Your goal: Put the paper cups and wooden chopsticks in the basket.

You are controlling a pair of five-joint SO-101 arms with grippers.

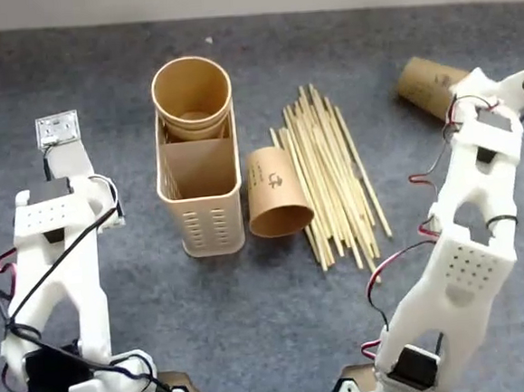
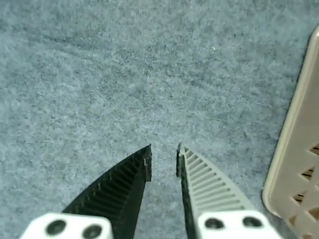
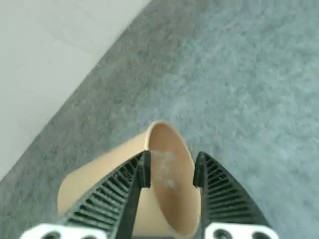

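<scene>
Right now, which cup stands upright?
The stacked cup in the basket stands mouth-up; the middle cup by the chopsticks and the far cup at the right gripper lie sideways.

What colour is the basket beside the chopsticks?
The basket is pale beige, and it shows best in the high view.

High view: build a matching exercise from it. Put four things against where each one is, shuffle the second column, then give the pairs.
1. stacked paper cups
2. printed paper cup
3. wooden chopsticks
4. right gripper

A. loose pile on the grey mat
B. over a third paper cup that lies on its side
C. on its side between the basket and the chopsticks
D. upright in the basket's far compartment

Pairs: 1-D, 2-C, 3-A, 4-B
</scene>
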